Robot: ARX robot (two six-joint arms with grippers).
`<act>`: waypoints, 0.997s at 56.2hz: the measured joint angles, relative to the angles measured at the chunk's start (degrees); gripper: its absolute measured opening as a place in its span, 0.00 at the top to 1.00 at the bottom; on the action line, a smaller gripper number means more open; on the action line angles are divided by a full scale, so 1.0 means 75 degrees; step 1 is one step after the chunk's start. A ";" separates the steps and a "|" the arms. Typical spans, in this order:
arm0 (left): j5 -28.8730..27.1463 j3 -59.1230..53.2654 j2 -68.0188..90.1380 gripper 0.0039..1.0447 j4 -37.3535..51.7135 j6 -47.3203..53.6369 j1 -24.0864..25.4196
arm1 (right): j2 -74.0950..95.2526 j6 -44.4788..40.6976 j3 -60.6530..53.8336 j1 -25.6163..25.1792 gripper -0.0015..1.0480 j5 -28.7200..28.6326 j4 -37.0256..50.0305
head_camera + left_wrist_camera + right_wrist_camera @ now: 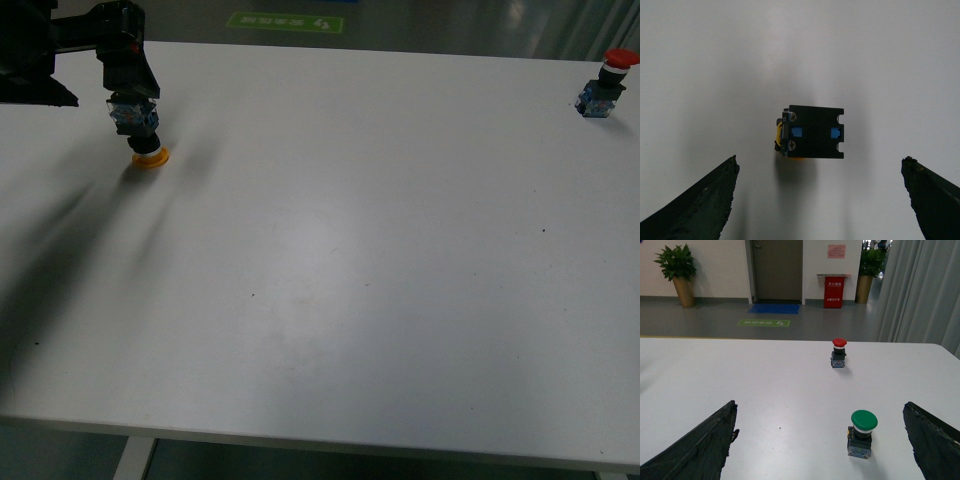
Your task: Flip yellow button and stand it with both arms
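From the front, the yellow button point(143, 135) rests cap-down at the far left of the white table point(330, 280). The left gripper point(133, 92) sits right above its block, and a red button point(603, 85) stands far right.

From the left wrist, the fingers point(700, 200) are spread wide and the button's body lies between them, touching neither.

From the right wrist, the right gripper point(820, 405) gapes empty over the table, with a green button point(861, 432) near it.
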 joint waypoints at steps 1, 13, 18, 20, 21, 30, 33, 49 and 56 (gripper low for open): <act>-0.0020 0.0032 0.0029 0.06 -0.0009 0.0012 0.0000 | 0.0000 0.0000 0.0000 0.0000 0.07 0.0000 0.0000; -0.0198 0.0286 0.0172 0.06 -0.0280 0.0370 0.0003 | 0.0000 0.0000 0.0000 0.0000 0.07 0.0000 0.0000; -0.0184 0.0385 0.0245 0.06 -0.0344 0.0417 0.0009 | 0.0000 0.0000 0.0000 0.0000 0.07 0.0000 0.0000; -0.0184 0.0428 0.0277 0.06 -0.0364 0.0420 0.0009 | 0.0000 0.0000 0.0000 0.0000 0.07 0.0000 0.0000; -0.0184 0.0443 0.0289 0.06 -0.0367 0.0420 0.0009 | 0.0000 0.0000 0.0000 0.0000 0.07 -0.0003 0.0000; -0.0157 0.0659 0.0434 0.06 -0.0423 0.0440 0.0026 | 0.0000 0.0000 0.0000 0.0000 0.07 0.0000 0.0000; -0.0137 0.0755 0.0495 0.06 -0.0455 0.0446 0.0041 | 0.0000 0.0000 0.0000 0.0000 0.07 0.0000 0.0000; -0.0134 0.1072 0.0784 0.06 -0.0560 0.0449 0.0076 | 0.0000 0.0000 0.0000 0.0000 0.07 -0.0003 0.0000; -0.0131 0.1241 0.0930 0.06 -0.0641 0.0455 0.0076 | 0.0000 0.0000 0.0000 0.0000 0.07 0.0000 0.0000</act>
